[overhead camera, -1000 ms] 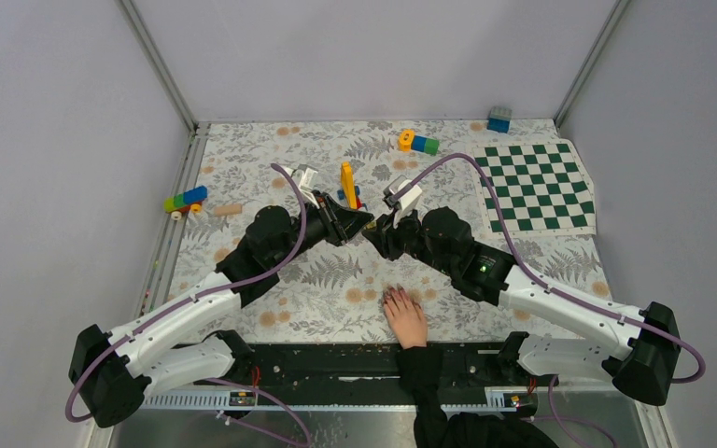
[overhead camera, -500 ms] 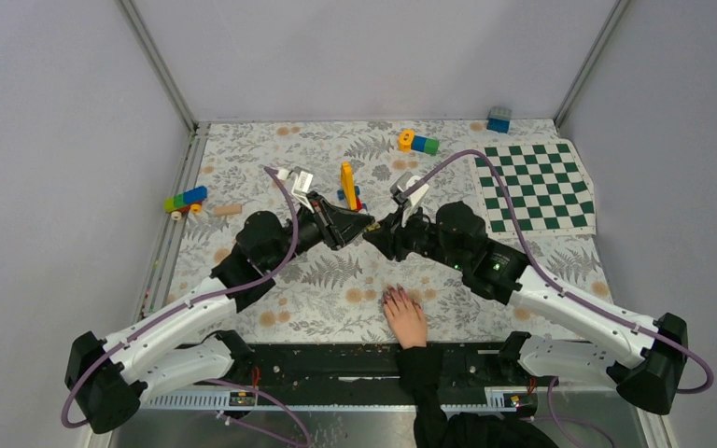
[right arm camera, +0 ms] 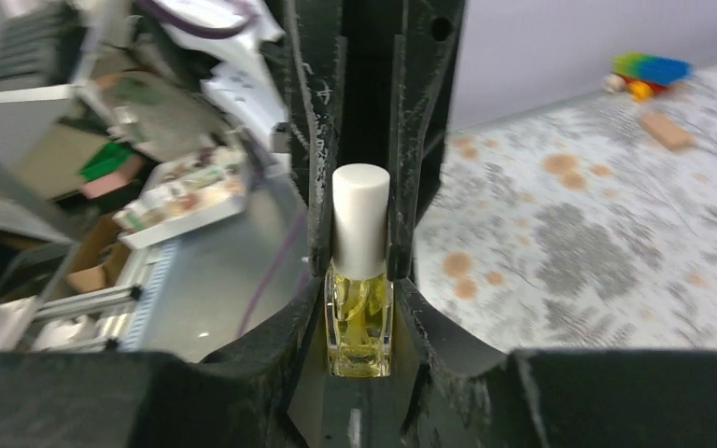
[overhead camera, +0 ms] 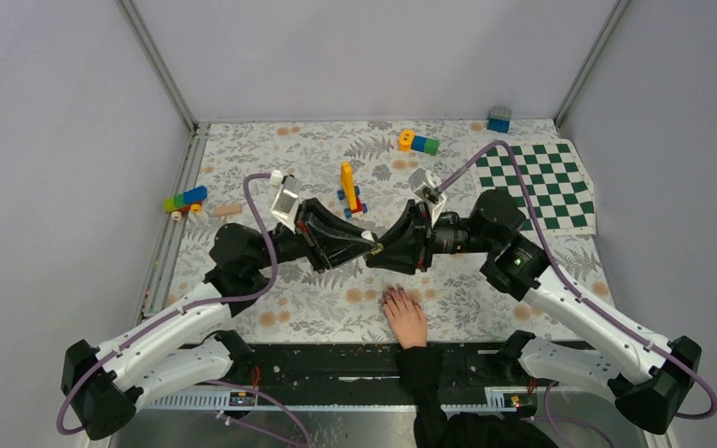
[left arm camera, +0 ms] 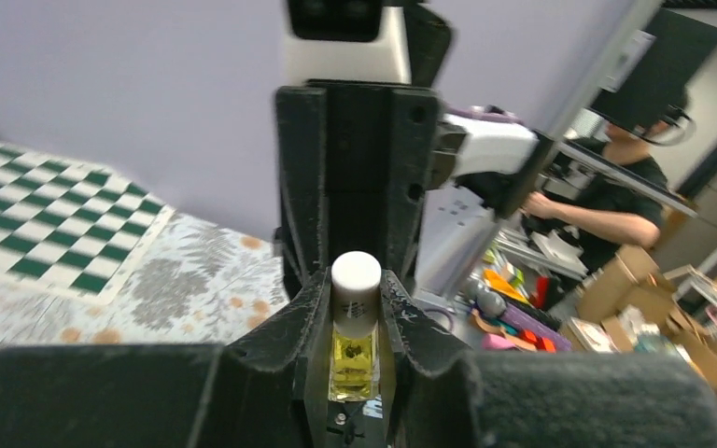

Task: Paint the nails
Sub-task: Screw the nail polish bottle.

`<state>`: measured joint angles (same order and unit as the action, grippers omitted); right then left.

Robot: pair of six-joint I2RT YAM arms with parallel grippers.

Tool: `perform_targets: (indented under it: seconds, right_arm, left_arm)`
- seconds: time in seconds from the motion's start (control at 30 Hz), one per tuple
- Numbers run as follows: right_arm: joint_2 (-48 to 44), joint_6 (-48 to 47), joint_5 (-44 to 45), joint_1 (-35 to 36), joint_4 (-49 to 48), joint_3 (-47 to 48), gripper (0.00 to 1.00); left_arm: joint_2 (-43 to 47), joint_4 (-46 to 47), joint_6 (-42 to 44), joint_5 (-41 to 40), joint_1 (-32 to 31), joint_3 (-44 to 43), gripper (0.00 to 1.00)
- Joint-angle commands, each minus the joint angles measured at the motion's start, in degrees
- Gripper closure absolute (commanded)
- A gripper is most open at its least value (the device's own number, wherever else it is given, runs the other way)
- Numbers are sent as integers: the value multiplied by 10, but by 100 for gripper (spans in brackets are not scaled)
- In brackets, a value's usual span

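At the near edge of the bench (overhead camera: 485, 301), between the two arm bases, a pale hand (overhead camera: 406, 319) in a black sleeve (overhead camera: 422, 369) lies flat, palm down, fingers together and pointing away from the edge. The nails (overhead camera: 392, 295), small and dark purplish-red, sit at those fingertips on the floral covering, near the middle of the bench. Just beyond them in the top view the two arms reach inward and meet tip to tip. The left tool (overhead camera: 364, 241) and the right tool (overhead camera: 383, 254) are both closed on one small bottle (right arm camera: 359, 327), each from its own side. The right wrist view shows the glass body, filled with yellowish liquid, pinched between that arm's own fingers, and the white cap (right arm camera: 361, 219) standing clear above them, flanked by the opposite arm's black fingers. Farther back, a yellow piece (overhead camera: 347, 179) stands upright on red and blue bricks. To the left, a short wooden peg (overhead camera: 228, 209) lies beside a green-and-blue block cluster (overhead camera: 185, 198). On the right lies a green-and-white checkered mat (overhead camera: 537, 187). Beyond these, a row of orange, blue and green bricks (overhead camera: 417, 143) lies near the back wall, and a blue-grey block (overhead camera: 499, 119) sits in the far right corner.
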<state>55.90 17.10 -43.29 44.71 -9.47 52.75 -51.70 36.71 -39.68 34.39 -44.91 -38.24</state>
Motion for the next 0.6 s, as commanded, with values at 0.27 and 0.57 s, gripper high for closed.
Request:
perform_targets:
  seconds: [0.27, 0.57]
  right_arm:
    - [43, 187, -205, 5, -328, 23, 100]
    - [69, 257, -228, 6, -413, 27, 100]
  left_arm:
    - [-31, 36, 10, 172, -52, -91, 100]
    - [-59, 73, 1, 205, -76, -110, 100]
